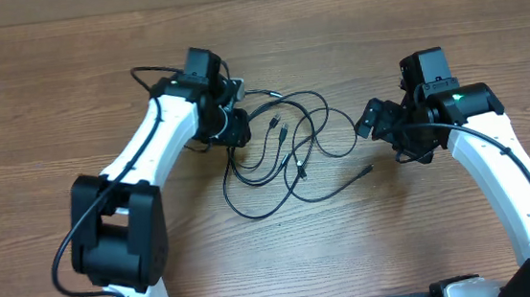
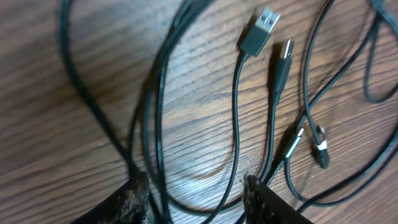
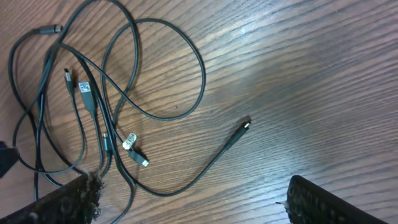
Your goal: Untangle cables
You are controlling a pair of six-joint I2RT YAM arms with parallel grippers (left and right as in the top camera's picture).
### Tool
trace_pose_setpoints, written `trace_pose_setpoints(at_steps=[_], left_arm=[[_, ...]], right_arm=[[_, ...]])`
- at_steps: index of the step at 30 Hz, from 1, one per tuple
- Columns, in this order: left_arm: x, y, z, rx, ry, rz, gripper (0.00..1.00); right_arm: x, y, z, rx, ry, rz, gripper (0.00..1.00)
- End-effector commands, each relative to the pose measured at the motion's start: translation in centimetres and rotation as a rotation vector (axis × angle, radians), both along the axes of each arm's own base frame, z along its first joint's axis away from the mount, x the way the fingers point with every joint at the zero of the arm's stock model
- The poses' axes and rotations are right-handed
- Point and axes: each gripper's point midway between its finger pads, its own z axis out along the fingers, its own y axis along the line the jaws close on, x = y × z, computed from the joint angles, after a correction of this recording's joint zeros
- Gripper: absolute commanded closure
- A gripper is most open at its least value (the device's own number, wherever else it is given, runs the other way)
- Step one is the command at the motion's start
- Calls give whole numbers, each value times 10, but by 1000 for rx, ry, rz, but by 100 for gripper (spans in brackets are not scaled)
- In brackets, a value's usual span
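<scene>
While my left gripper point(image 2: 196, 186) straddles cables point(image 2: 236, 112), fingers apart — nothing clamped — right gripper point(image 3: 194, 186) hangs spread wide, empty, near them.

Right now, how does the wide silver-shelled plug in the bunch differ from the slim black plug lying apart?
The wide silver-shelled plug is broad and flat; the slim black plug is narrow, with a tiny bright tip. The wide one lies beside other plugs; the slim one lies alone on the bare wooden table. Both end thin black cords.
</scene>
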Motion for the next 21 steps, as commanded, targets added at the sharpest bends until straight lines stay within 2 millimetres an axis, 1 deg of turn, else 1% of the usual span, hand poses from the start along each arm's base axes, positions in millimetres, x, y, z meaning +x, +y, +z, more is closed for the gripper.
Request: trace_pose_setpoints(at_steps=[1, 4, 6, 7, 9, 11, 12, 13, 16, 21], left_arm=[[-2, 4, -21, 36, 51, 49, 55], [3, 2, -21, 22, 40, 75, 55], [7, -2, -16, 6, 27, 71, 56], [10, -3, -11, 3, 19, 71, 59], [16, -6, 4, -11, 12, 86, 59], [22, -7, 23, -13, 0, 95, 57], [29, -4, 38, 7, -23, 102, 55], [32, -2, 43, 18, -34, 106, 53], [35, 8, 41, 68, -46, 122, 50], [29, 15, 17, 114, 1, 117, 50]], right_arm=[[-1, -1, -2, -11, -2, 25, 6], [0, -1, -1, -10, -2, 24, 6], [0, -1, -1, -10, -3, 24, 7], [0, -1, -1, -10, -3, 24, 6], [0, -1, -1, -10, -6, 24, 7], [1, -1, -1, -9, -10, 24, 7], [1, -1, -1, -9, -10, 24, 6], [1, -1, -1, -9, -9, 24, 6], [1, -1, -1, -9, -9, 24, 6], [1, -1, -1, -9, -10, 24, 6]])
